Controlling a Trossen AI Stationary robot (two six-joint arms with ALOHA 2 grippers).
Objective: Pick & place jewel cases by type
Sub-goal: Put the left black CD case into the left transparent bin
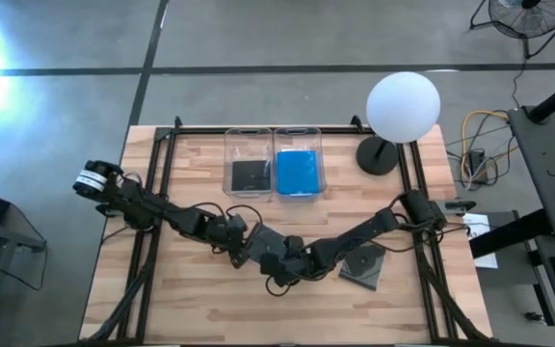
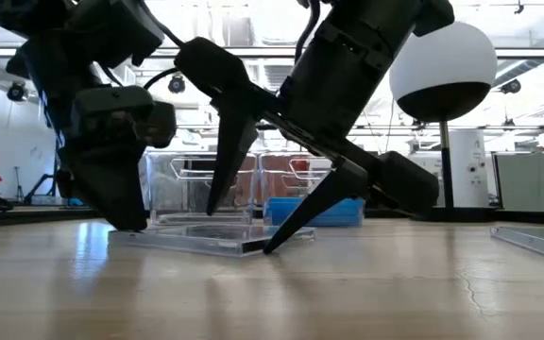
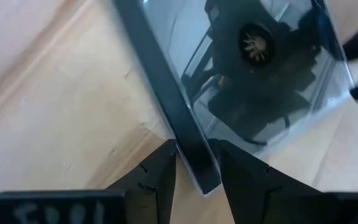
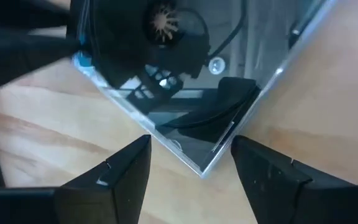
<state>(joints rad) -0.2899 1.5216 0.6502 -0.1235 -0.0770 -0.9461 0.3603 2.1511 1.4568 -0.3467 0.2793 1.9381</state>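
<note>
A clear-lidded jewel case with a dark tray (image 2: 211, 238) lies flat on the table at mid-front, under both grippers. My left gripper (image 3: 196, 148) is open around the corner at its dark spine; in the low view it stands at the case's left end (image 2: 126, 222). My right gripper (image 4: 191, 163) is open. Its fingers straddle the neighbouring corner of the case (image 4: 205, 169) without touching, as the low view also shows (image 2: 239, 229). A second dark case (image 1: 364, 267) lies flat to the right. My left gripper has the case's dark spine strip close to its corner (image 3: 199, 167) between the two fingers. The fingers slant down from above and from the table's left. The case stays flat on the table.
Two clear bins stand side by side at the far middle. The left bin (image 1: 231, 145) holds a black case (image 1: 250, 175), and the right bin (image 1: 318, 145) holds blue cases (image 1: 298, 172). A lamp with a white globe (image 1: 403, 104) stands at the far right.
</note>
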